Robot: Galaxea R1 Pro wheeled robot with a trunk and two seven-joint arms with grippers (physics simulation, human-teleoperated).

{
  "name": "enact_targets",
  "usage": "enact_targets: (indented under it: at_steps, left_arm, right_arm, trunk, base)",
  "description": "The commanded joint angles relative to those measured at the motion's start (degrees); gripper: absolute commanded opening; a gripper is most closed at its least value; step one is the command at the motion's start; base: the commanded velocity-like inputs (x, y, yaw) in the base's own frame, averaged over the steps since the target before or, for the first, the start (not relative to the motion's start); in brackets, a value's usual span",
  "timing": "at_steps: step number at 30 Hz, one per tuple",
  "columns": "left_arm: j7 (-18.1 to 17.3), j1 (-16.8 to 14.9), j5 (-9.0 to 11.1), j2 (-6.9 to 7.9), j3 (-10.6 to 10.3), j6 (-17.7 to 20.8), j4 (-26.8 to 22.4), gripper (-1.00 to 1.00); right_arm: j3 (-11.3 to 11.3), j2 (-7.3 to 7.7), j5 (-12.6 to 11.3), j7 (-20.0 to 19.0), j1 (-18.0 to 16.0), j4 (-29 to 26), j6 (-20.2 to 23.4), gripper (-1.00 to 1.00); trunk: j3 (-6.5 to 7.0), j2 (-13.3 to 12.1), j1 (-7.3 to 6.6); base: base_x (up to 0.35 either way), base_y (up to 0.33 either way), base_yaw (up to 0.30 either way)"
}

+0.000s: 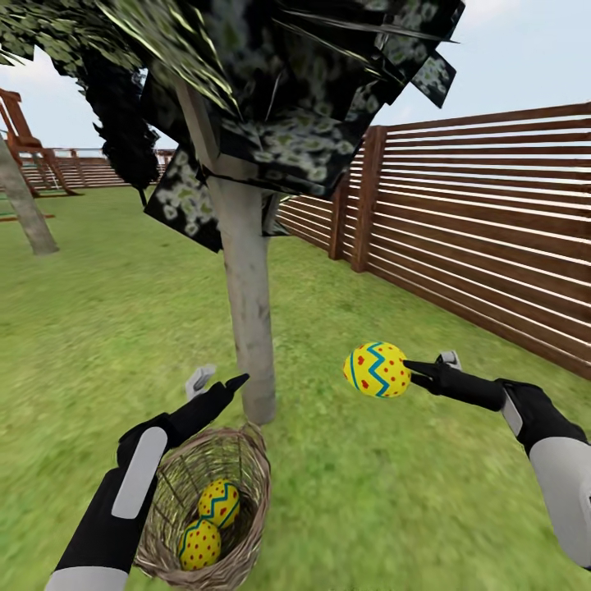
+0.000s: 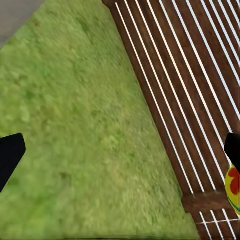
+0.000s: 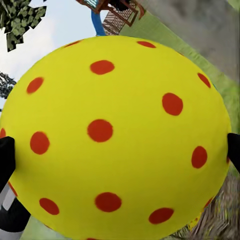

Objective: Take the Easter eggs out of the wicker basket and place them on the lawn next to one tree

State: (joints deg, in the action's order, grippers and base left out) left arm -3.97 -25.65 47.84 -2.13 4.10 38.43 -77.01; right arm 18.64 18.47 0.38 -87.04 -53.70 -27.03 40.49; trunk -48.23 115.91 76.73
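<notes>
Nearest you in the head view, the wicker basket [image 1: 209, 509] sits on the lawn [image 1: 98, 328] just below your left gripper [image 1: 217, 386], and it holds two Easter eggs, one [image 1: 218, 502] above the other [image 1: 199, 544]. Your left gripper hovers over the basket's far rim with its fingers spread wide and nothing between them. In the left wrist view, its dark fingertips [image 2: 10, 156] frame bare grass and the fence base.

Your right gripper [image 1: 408, 371] pinches the third egg [image 1: 377, 369] in the air, to the right of the tree [image 1: 246, 304]. The right wrist view adds that egg's [image 3: 117, 137] red-dotted surface up close, with a fingertip at either side.

That makes three eggs counted: two in the basket, one held. Farther off runs the wooden slat fence [image 1: 476, 222].
</notes>
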Motion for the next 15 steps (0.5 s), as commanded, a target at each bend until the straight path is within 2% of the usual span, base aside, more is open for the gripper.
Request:
enact_targets:
  at_steps: [1, 6, 15]
  left_arm:
    - [-0.25, -0.05, -0.03, -0.07, 0.23, 0.42, 0.03, 1.00]
    - [-0.24, -0.05, -0.03, -0.07, 0.15, 0.44, 0.03, 1.00]
    - [-0.25, -0.06, -0.03, -0.07, 0.03, 0.42, -0.06, 1.00]
  right_arm:
    - [0.09, -0.01, 0.05, 0.52, -0.02, 0.37, 0.57, -1.00]
    - [0.14, -0.07, 0.06, 1.94, 0.00, 0.66, 0.56, -1.00]
    - [0.17, -0.10, -0.03, 2.13, 0.09, 0.75, 0.56, -1.00]
  trunk:
    - [-0.05, 0.02, -0.01]
    - [-0.05, 0.02, -0.01]
    - [-0.05, 0.02, -0.01]
  base:
    - [0.000, 0.000, -0.283]
    - [0.000, 0.000, -0.285]
    - [0.000, 0.000, -0.285]
